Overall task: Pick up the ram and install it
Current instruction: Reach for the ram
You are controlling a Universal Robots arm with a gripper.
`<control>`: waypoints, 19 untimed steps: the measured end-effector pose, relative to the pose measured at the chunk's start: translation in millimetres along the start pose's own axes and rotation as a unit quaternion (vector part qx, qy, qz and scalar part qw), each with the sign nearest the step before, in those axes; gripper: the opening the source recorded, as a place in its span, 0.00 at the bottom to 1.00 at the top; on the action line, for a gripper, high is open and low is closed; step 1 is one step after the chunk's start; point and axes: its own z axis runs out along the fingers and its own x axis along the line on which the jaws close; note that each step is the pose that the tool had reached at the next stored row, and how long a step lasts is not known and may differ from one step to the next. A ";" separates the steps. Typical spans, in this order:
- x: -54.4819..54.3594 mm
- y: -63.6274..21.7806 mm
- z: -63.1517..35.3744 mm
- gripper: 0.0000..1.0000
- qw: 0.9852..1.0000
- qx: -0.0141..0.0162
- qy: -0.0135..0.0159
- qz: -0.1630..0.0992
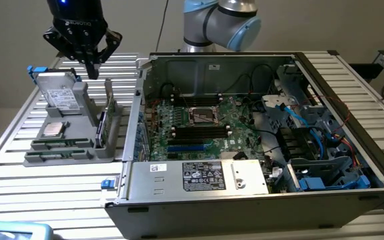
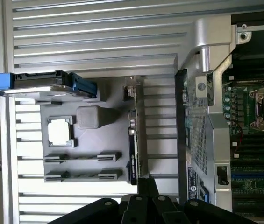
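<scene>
One slatted metal table (image 1: 18, 185) carries everything.

Largest item is the open computer case (image 1: 245, 195), toward the exterior view's right. Its motherboard (image 1: 232, 112) is exposed, with long black memory slots (image 1: 199, 132) running across its middle. The robot arm (image 1: 219, 22) stands behind the case.

A grey parts tray (image 1: 38, 161) sits just beside the case, on the exterior view's left. The gripper (image 1: 93, 75) hangs high above the tray's side facing the case, clear of every part. Its fingers are pressed together with nothing between them (in the wrist view the dark fingertips (image 2: 146, 185) meet in a single point).

On the tray, by size:
- hard drive (image 1: 62, 92) with blue tabs, raised on a stand at the far end
- green expansion card (image 1: 102, 125), standing on edge along the side facing the case
- square silver processor (image 1: 52, 129), lying flat mid-tray

The ram (image 1: 58, 145) is a thin green stick lying lengthwise in the first of two narrow clip holders at the tray's near end, just in front of the processor. The second holder (image 1: 55, 156) lies beside it, nearer the tray's edge; its contents look similar, but I cannot tell for certain. The ram is untouched, well apart from the gripper and outside the case.
</scene>
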 end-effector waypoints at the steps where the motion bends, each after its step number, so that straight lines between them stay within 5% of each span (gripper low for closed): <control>1: 4.8 -0.3 1.6 0.11 1.000 0.001 0.000 0.000; 15: 65.7 -3.9 21.7 0.11 1.000 0.009 0.002 0.001; 19: 69.3 -5.1 26.5 0.11 1.000 0.010 0.007 -0.004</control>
